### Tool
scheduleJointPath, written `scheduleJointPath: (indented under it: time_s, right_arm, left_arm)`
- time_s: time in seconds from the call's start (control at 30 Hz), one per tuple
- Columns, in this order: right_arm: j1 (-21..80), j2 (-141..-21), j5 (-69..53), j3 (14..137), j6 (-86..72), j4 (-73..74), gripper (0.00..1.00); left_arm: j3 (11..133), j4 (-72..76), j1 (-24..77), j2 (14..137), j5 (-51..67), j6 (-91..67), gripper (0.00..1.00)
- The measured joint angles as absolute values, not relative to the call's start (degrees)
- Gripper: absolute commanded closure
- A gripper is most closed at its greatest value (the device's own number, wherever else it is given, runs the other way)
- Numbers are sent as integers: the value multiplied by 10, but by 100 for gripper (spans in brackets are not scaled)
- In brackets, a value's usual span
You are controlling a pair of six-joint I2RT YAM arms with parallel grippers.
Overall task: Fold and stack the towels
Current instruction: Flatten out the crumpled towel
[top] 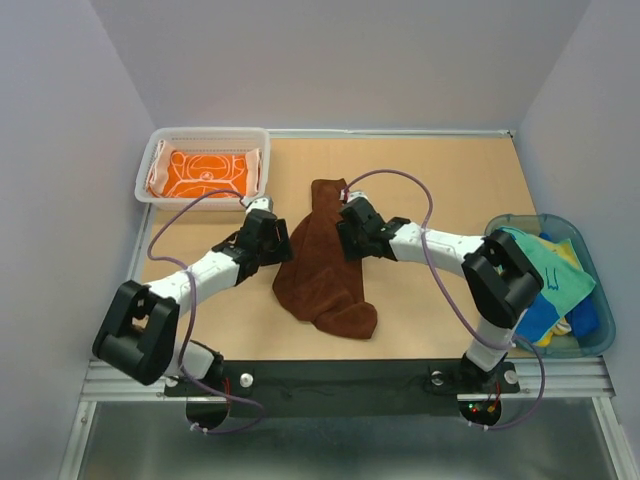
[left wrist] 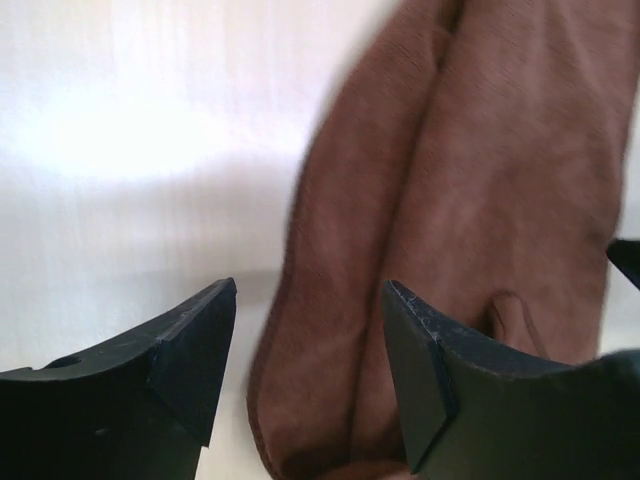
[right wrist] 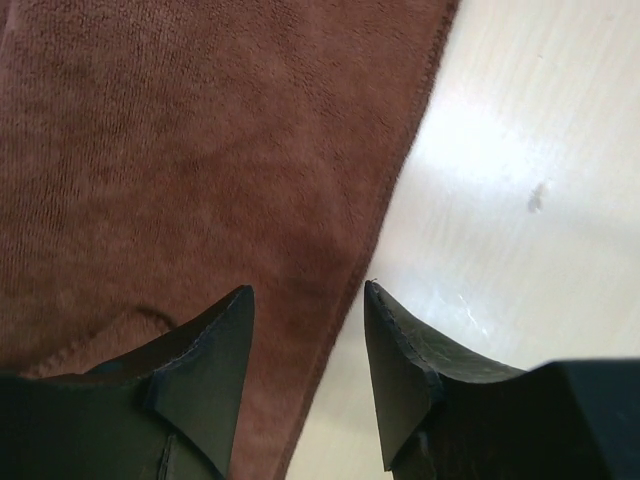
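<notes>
A dark brown towel [top: 325, 270] lies crumpled lengthwise in the middle of the table. My left gripper [top: 274, 240] hangs at its left edge, open; in the left wrist view a folded edge of the brown towel [left wrist: 480, 200] runs between the spread fingers [left wrist: 195, 350] of the left gripper [left wrist: 310, 300], unpinched. My right gripper [top: 347, 228] sits at the towel's upper right edge, open. There the hem of the brown towel [right wrist: 200, 150] passes between the tips of the right gripper [right wrist: 308, 295]. An orange towel with white pattern [top: 205, 172] lies folded in the basket.
A white mesh basket [top: 150, 150] stands at the back left. A translucent blue-green tub [top: 592, 300] at the right edge holds several green, blue and yellow towels [top: 545, 275]. Grey walls close in the tan table [top: 450, 180].
</notes>
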State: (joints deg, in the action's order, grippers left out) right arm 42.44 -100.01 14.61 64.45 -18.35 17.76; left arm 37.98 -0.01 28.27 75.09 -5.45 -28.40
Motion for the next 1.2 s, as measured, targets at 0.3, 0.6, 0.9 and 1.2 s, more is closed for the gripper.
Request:
scheduleJointPath:
  time_s: [0.3, 0.6, 0.9, 1.2]
  right_arm:
    - [424, -1057, 162, 655, -175, 157, 55]
    - [424, -1010, 185, 588, -179, 137, 95]
    - [418, -909, 191, 504, -217, 190, 97]
    - [412, -758, 150, 433, -307, 287, 91]
  left_arm:
    - [459, -4, 290, 867, -102, -284, 32]
    - [495, -47, 340, 934, -135, -282, 34]
    - [570, -98, 387, 998, -190, -286, 64]
    - [508, -167, 443, 926, -163, -315, 65]
